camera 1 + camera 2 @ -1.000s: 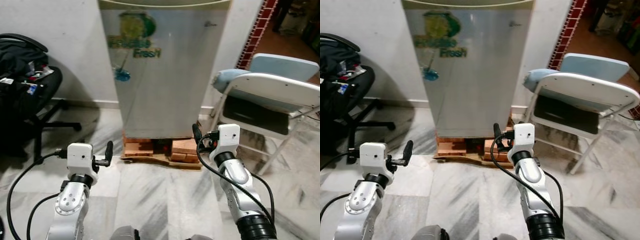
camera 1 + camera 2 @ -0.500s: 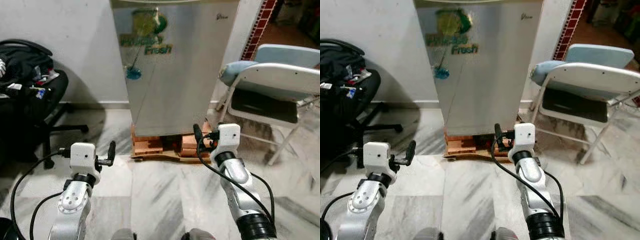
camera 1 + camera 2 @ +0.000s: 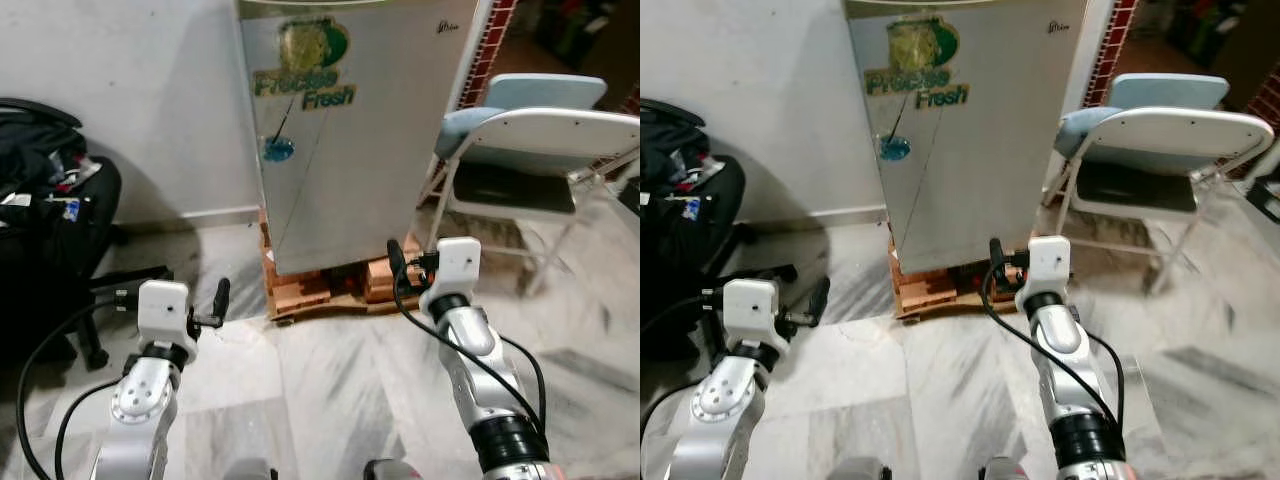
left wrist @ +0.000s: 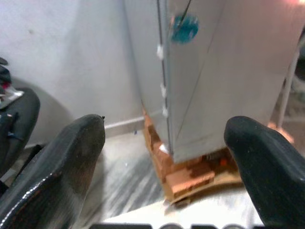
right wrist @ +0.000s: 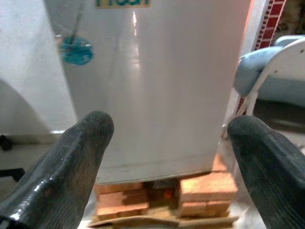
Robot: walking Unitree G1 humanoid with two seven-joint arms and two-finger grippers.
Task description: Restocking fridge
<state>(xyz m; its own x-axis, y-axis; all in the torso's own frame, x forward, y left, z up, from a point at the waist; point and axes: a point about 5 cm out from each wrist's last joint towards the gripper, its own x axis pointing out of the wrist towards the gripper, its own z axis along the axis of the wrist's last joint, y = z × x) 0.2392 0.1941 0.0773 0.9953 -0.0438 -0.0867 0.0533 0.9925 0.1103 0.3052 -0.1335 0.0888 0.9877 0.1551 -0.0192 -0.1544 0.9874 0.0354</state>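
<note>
The robot stands at the approach step, facing the closed fridge (image 3: 345, 130) at twelve o'clock on its bricks (image 3: 335, 285), left end effector (image 4: 162, 157) and right end effector (image 5: 167, 157) wide open and empty; next, the door needs opening.

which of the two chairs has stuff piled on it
The black office chair on the robot's left, heaped with dark clothing. The white folding chair on the fridge's other side has a bare dark seat.

We see a silver fridge (image 3: 350, 140) with a green-and-yellow logo, orange bricks (image 3: 335, 285) beneath it, grey-veined white marble floor (image 3: 330, 390), a pale blue chair (image 3: 530, 130), and a black chair (image 3: 60, 230).
</note>
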